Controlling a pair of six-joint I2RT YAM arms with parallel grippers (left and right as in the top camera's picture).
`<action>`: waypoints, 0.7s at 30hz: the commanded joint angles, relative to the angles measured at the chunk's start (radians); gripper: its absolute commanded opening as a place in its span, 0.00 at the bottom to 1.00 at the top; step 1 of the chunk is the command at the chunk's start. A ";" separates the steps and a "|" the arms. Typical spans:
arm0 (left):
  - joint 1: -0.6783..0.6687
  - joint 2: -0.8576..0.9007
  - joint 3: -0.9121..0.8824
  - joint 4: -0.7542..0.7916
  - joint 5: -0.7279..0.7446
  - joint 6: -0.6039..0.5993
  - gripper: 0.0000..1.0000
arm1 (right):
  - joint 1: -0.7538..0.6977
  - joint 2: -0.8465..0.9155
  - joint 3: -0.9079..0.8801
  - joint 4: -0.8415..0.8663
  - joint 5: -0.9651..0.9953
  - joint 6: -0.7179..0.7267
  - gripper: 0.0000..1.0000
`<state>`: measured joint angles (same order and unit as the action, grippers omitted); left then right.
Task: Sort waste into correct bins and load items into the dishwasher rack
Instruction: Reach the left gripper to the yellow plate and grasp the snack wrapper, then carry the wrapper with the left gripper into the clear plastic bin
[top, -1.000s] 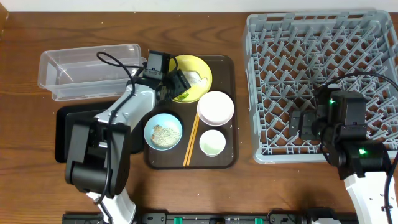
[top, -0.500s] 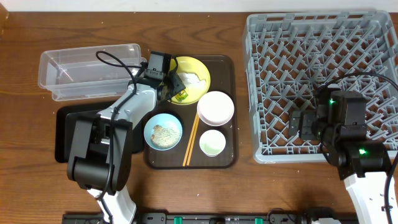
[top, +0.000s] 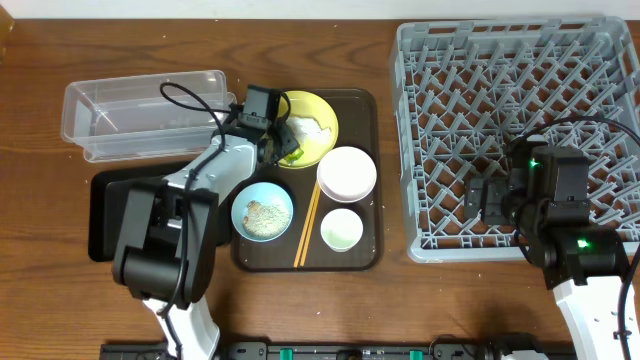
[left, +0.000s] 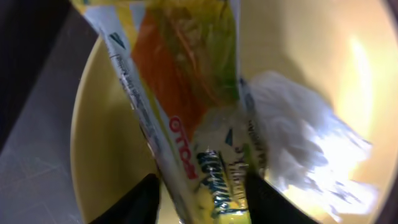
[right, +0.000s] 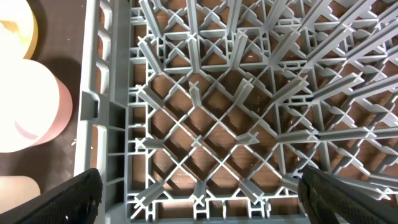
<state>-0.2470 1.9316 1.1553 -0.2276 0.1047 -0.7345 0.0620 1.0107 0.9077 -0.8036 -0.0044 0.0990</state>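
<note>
My left gripper (top: 283, 140) is over the left side of the yellow plate (top: 320, 108), closing on the green-and-orange snack wrapper (left: 186, 93), which runs between its fingers (left: 199, 199). The crumpled white tissue (left: 298, 143) lies on the plate (left: 106, 143) beside the wrapper. The light blue bowl (top: 263, 211) holds rice-like scraps. The white bowl (top: 347, 172), small white cup (top: 341, 230) and chopsticks (top: 308, 226) lie on the tray. My right gripper (top: 490, 200) is open and empty above the grey dishwasher rack (top: 520, 60), near its front left corner (right: 205, 124).
The dishes stand on a dark brown serving tray (top: 370, 255). A clear plastic tub (top: 140, 110) sits at the back left, with a shallow black tray (top: 105, 215) in front of it. The white bowl's edge shows in the right wrist view (right: 31, 106).
My left gripper has moved slightly down over the plate and its fingers have drawn in round the wrapper. The right arm has not moved.
</note>
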 joint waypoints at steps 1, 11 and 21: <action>-0.001 0.014 0.006 -0.002 -0.019 -0.004 0.36 | -0.005 -0.003 0.019 -0.002 -0.004 0.009 0.99; 0.001 -0.077 0.006 -0.004 -0.020 0.007 0.06 | -0.005 -0.003 0.019 -0.002 -0.004 0.009 0.99; 0.018 -0.295 0.006 -0.040 -0.107 0.027 0.06 | -0.005 -0.003 0.019 -0.002 -0.004 0.009 0.99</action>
<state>-0.2443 1.6836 1.1549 -0.2619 0.0723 -0.7273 0.0620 1.0107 0.9077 -0.8036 -0.0044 0.0990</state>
